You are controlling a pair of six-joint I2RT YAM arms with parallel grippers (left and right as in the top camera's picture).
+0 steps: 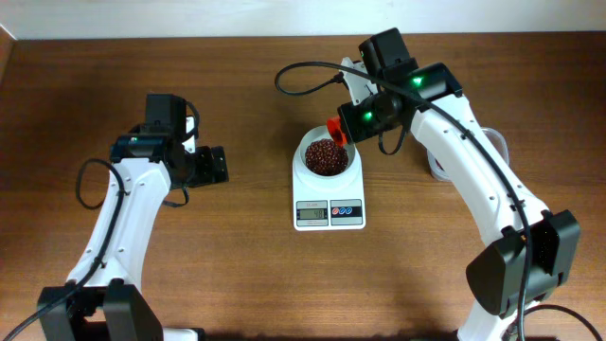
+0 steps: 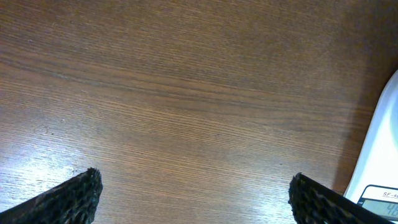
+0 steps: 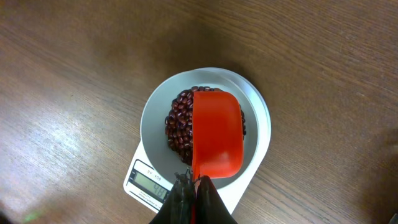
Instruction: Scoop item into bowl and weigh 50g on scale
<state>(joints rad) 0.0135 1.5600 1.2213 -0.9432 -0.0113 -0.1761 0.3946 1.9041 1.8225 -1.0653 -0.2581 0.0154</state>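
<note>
The white bowl point(image 1: 308, 152) stands on the white scale point(image 1: 329, 201) at the table's middle and holds a heap of dark reddish-brown beans point(image 1: 324, 156). In the right wrist view the beans point(image 3: 179, 119) fill the middle of the bowl point(image 3: 152, 127), and the display of the scale point(image 3: 150, 182) seems to read 48. My right gripper point(image 3: 194, 185) is shut on the handle of an orange-red scoop point(image 3: 216, 134), which hangs over the bowl with no beans in it. My left gripper point(image 2: 196, 199) stands open over bare wood, left of the scale point(image 2: 380, 155).
A clear plastic tub point(image 1: 494, 142) sits at the right, mostly hidden behind the right arm. The left arm's gripper point(image 1: 216, 166) is about a hand's width left of the scale. Dark wooden tabletop point(image 1: 246, 76) lies all around.
</note>
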